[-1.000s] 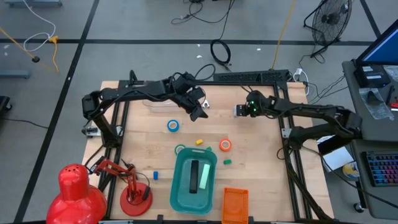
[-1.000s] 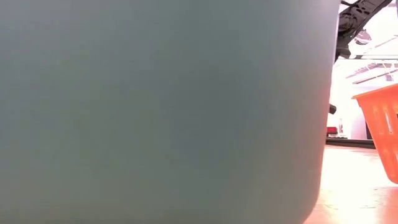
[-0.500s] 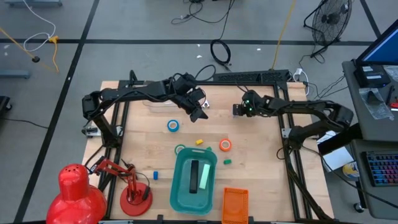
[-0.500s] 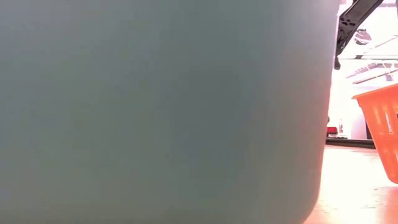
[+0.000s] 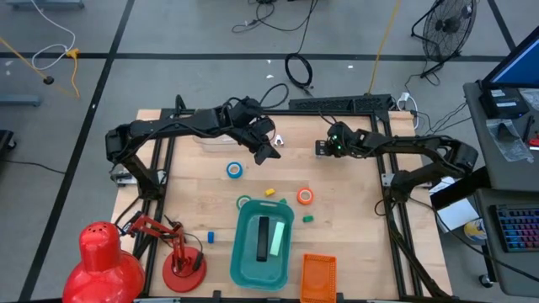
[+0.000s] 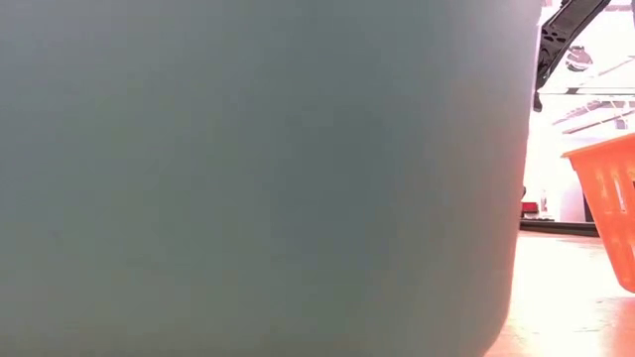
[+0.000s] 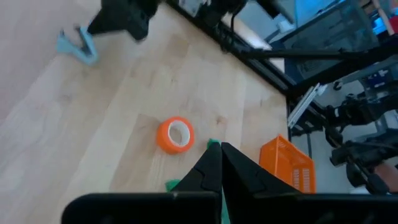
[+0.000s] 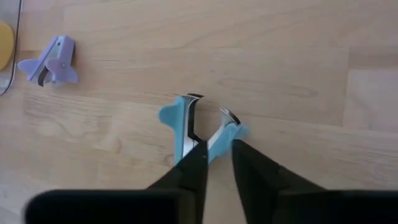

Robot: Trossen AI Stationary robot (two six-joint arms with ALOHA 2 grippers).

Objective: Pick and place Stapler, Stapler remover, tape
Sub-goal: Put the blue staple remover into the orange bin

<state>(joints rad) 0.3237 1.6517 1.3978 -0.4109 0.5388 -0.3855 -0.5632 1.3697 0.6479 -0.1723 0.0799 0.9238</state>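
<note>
A light blue staple remover (image 8: 186, 124) lies on the wooden table (image 5: 354, 194) toward its far right, and my right gripper (image 8: 217, 146) is closing on it. A purple staple remover (image 8: 50, 62) lies farther off. My left gripper (image 5: 269, 153) hovers shut over the table's far middle, holding nothing. Below it lie a blue tape roll (image 5: 234, 170), a green one (image 5: 243, 202) and an orange one (image 5: 305, 196), the last of which the left wrist view also shows (image 7: 175, 134). A dark stapler (image 5: 264, 238) lies in the teal bin (image 5: 244, 269). My right gripper is closing on the blue staple remover's narrow hinged end (image 8: 214, 142) between its two fingers. The fingers run along the remover. Its two claw arms spread away from the fingertips. The remover appears to lie flat on the table.
An orange basket (image 5: 318, 276) stands right of the teal bin at the near edge. A red desk lamp (image 5: 101, 257) fills the near left corner. Small yellow (image 5: 270, 192), green (image 5: 308, 219) and blue (image 5: 211, 236) blocks lie scattered. The bin's wall (image 6: 258, 178) fills most of the low view.
My right gripper has moved a little toward the table's left edge and has then kept still.
</note>
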